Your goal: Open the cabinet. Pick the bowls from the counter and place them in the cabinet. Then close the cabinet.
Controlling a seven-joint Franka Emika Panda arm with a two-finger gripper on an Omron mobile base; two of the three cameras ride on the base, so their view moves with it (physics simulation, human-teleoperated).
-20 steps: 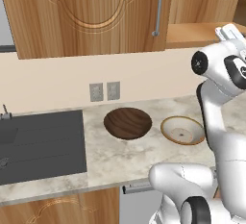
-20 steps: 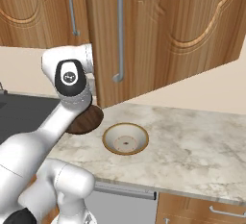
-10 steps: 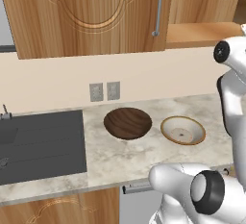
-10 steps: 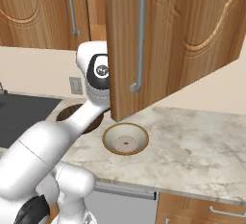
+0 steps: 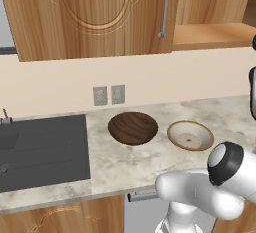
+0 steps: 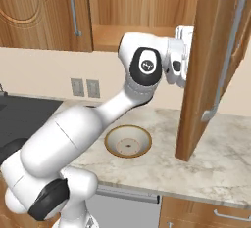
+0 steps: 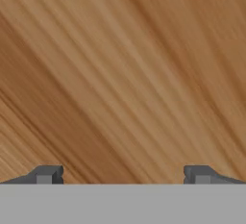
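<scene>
Since half a second ago the right door (image 6: 208, 65) of the cabinet (image 5: 90, 14) has swung much further out, and it now stands edge-on over the counter (image 6: 215, 158) in the right base view, its long grey handle (image 6: 226, 56) facing away from the arm. With the door out of the way, the bare wooden shelf (image 5: 210, 33) inside the cabinet shows. The arm has followed the door to the right, and its white hand sits pressed up against the inner face of the door, high above the worktop. The left door (image 5: 85, 12) is shut, its handle (image 5: 164, 7) hanging straight down.

From the hand view, the gripper (image 7: 123, 175) looks flat onto wood grain at very close range; its two dark fingertips (image 7: 45, 175) are set wide apart with nothing between them.

Both bowls rest on the counter, just beside each other and not touching. The dark wooden bowl (image 5: 132, 127) lies nearer the sink (image 5: 42, 149); the tan speckled bowl (image 5: 190, 135) lies to its right, below the open cabinet. Two wall sockets (image 5: 109, 95) sit on the wall behind the dark bowl
</scene>
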